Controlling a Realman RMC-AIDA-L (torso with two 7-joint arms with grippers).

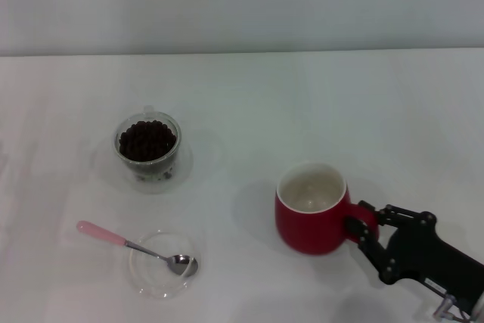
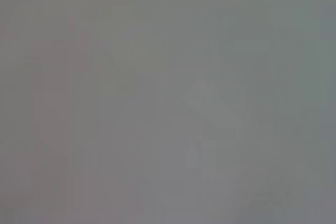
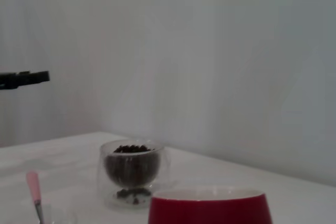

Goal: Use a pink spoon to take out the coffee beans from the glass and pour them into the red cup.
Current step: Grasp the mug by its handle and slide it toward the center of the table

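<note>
The red cup stands upright at the table's front right, its off-white inside empty. My right gripper reaches in from the lower right, with its jaws closed on either side of the cup's loop handle. The glass full of coffee beans stands at the left middle. The pink spoon lies in front of the glass, its silver bowl resting in a flat clear dish. The right wrist view shows the red cup's rim, the glass, the beans and the spoon's handle. My left gripper is out of the head view.
The white table ends at a pale wall behind. My left gripper juts in at the edge of the right wrist view, above the table. The left wrist view is plain grey.
</note>
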